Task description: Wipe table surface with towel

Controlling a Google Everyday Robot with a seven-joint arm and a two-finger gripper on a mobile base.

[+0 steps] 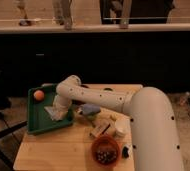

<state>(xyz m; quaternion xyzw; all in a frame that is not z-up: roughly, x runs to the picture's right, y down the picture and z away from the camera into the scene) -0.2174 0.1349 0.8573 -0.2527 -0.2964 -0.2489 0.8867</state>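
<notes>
The towel (57,113) lay crumpled in the green tray (36,121) at the left of the tabletop (53,150), near an orange ball (38,94). I had the gripper (60,106) down on top of it, though I could not tell whether it had a hold on the cloth. I judged this the pick-up step, with no wiping done; the next move called for a sure hold, a lift over the tray wall, then a press onto bare wood, avoiding the red bowl (106,150) and small boxes (100,130).
</notes>
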